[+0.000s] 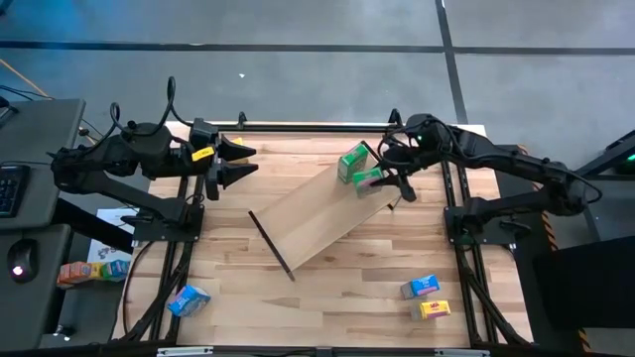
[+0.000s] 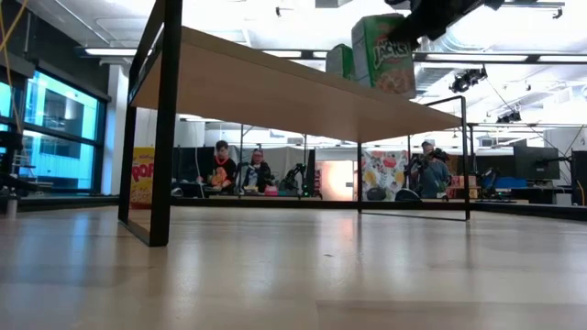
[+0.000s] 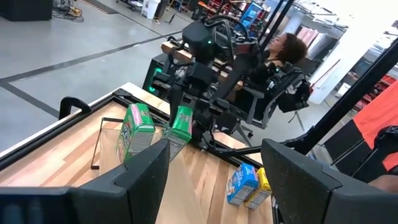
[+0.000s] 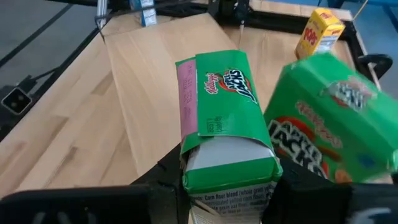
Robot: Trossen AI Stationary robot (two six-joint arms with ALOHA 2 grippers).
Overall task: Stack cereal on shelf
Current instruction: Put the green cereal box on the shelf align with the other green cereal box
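Observation:
The shelf (image 1: 317, 223) lies slantwise mid-table, its light board on thin dark end panels (image 2: 165, 128). My right gripper (image 1: 382, 181) is over the shelf's far right end, shut on a green cereal box (image 4: 227, 118). A second green box (image 1: 350, 162) stands on the board right beside it, seen close in the right wrist view (image 4: 329, 130). The low view shows both boxes (image 2: 385, 55) above the board edge, which hides their bases. My left gripper (image 1: 248, 164) waits open at the table's far left, off the shelf. My right gripper holds the green cereal box by its end nearest the wrist (image 4: 227, 180), pinched between the two fingers, one on each side. The box is held upright over the shelf board (image 4: 149, 81). Whether its underside rests on the board cannot be told.
A blue box (image 1: 189, 299) lies near the table's near left corner; a blue box (image 1: 422, 287) and a yellow one (image 1: 434, 309) lie near the near right corner. Black frame rails (image 1: 466, 268) run along both sides. Bare planks lie in front of the shelf. People sit in the room beyond (image 2: 220, 165).

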